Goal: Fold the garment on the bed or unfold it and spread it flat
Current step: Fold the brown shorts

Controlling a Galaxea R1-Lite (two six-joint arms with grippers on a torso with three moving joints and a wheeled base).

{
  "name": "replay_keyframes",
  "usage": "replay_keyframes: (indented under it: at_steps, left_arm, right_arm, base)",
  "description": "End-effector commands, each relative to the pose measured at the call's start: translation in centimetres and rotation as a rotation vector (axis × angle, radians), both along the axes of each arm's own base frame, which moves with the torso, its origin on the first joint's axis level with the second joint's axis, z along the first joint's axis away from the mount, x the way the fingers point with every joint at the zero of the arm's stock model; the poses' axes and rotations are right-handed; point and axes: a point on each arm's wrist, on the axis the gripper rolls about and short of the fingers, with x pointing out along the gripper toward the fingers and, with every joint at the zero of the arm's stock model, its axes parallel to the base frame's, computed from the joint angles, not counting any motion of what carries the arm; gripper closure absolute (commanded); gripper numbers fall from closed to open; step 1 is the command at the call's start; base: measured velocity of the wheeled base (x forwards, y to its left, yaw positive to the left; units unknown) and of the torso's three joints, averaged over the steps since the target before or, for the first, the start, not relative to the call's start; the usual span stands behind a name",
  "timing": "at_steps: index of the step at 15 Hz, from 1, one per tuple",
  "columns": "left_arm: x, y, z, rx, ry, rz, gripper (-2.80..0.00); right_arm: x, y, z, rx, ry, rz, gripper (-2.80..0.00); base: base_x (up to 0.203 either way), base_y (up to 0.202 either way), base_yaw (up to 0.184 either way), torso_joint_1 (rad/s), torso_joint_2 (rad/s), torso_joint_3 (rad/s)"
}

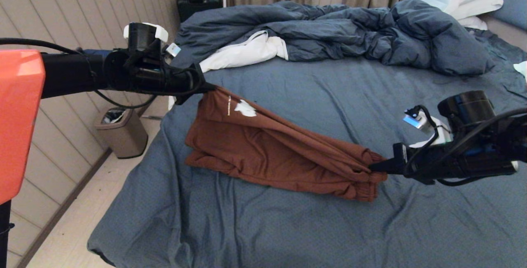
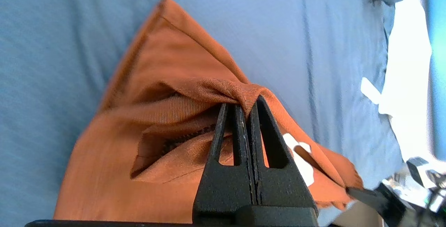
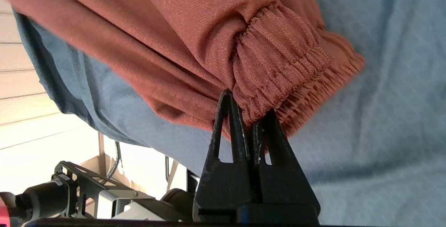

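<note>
Rust-brown garment (image 1: 280, 148) stretched across the bed (image 1: 288, 227) sheet, left gripper (image 1: 204, 88) clamped on its far-left leg corner, right gripper (image 1: 375, 166) pinching the gathered waistband at near right, rumpled duvet (image 1: 350, 33) beyond

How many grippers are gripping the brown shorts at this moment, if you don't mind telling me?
2. The left gripper is pinched on a leg hem of the shorts toward the duvet side; the right gripper is pinched on the gathered waistband at the opposite end.
</note>
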Motion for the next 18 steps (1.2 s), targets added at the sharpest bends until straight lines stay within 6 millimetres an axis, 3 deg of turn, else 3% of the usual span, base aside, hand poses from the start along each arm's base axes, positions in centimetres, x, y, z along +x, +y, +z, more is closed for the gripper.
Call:
replay_keyframes:
  at_steps: [1,6,9,13,14,15,18]
  left_arm:
    - [0.5,0.9,-0.9,0.004,0.026,0.023,0.00]
    - [-1.4,2.4,-0.1,0.103,0.030,-0.046,0.00]
    - [-0.2,2.3,-1.7,0.120,0.056,-0.060,0.00]
    - [2.9,2.0,-4.5,0.034,0.023,0.001,0.00]
    - [2.9,2.1,-4.6,0.031,0.027,0.006,-1.08]
    - [2.7,2.1,-4.1,0.030,0.022,0.005,-2.80]
    - [2.0,2.6,-2.6,0.022,-0.002,0.014,-2.80]
  right_arm:
    - [0.1,0.2,-0.7,-0.001,0.027,0.007,0.00]
    - [0.2,0.6,0.0,-0.007,-0.002,0.028,0.00]
    - [0.6,0.7,-0.5,-0.011,0.011,0.037,0.00]
    - [1.5,0.7,-0.8,-0.024,0.000,0.051,0.00]
    - [1.6,0.7,-0.6,-0.027,-0.007,0.051,0.00]
    - [1.7,0.7,-0.5,-0.028,-0.013,0.052,0.00]
    - [2.0,0.7,0.0,-0.025,-0.028,0.049,0.00]
  base:
    - [0.000,0.000,0.000,0.000,0.00,0.000]
    - [0.000,0.000,0.000,0.000,0.00,0.000]
    - [0.000,0.000,0.000,0.000,0.00,0.000]
    - [0.000,0.000,0.000,0.000,0.00,0.000]
    - [0.000,0.000,0.000,0.000,0.00,0.000]
    - [0.000,0.000,0.000,0.000,0.00,0.000]
    - [0.000,0.000,0.000,0.000,0.00,0.000]
